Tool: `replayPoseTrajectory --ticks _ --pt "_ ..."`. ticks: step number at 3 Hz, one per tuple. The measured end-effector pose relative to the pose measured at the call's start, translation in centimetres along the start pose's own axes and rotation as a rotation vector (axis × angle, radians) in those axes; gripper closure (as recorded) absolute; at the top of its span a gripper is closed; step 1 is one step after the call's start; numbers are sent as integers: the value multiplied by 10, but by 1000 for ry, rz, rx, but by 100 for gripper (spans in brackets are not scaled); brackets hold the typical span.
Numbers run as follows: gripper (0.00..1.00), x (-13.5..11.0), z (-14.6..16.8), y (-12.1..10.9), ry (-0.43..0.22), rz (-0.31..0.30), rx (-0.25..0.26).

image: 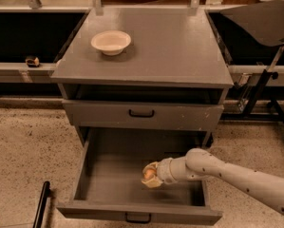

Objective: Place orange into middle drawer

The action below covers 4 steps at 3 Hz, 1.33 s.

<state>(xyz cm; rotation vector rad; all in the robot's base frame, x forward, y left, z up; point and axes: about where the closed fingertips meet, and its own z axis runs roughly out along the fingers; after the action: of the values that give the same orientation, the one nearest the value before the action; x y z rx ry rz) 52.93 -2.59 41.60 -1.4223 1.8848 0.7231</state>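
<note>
Pincer [151,175] sits low inside the open drawer [113,175], clamped around the orange [148,173]: light, firm, smooth, probably rolls once freed.

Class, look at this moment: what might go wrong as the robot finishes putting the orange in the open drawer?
1. The gripper holds the orange low in the open drawer; released, the round fruit may roll across the plain floor.
2. The arm crosses the drawer's right wall, so pulling out could bump it.
</note>
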Motion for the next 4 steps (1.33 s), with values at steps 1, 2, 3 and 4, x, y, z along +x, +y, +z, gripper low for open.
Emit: replayPoseTrajectory --ticks 1,2,3,4 --pt "100 25 24 -7 55 -32 -38" --pt "82 47 34 -10 82 -75 -59" --pt "59 48 34 -11 83 -77 -59" --pt "36 48 35 -11 83 -77 -60"
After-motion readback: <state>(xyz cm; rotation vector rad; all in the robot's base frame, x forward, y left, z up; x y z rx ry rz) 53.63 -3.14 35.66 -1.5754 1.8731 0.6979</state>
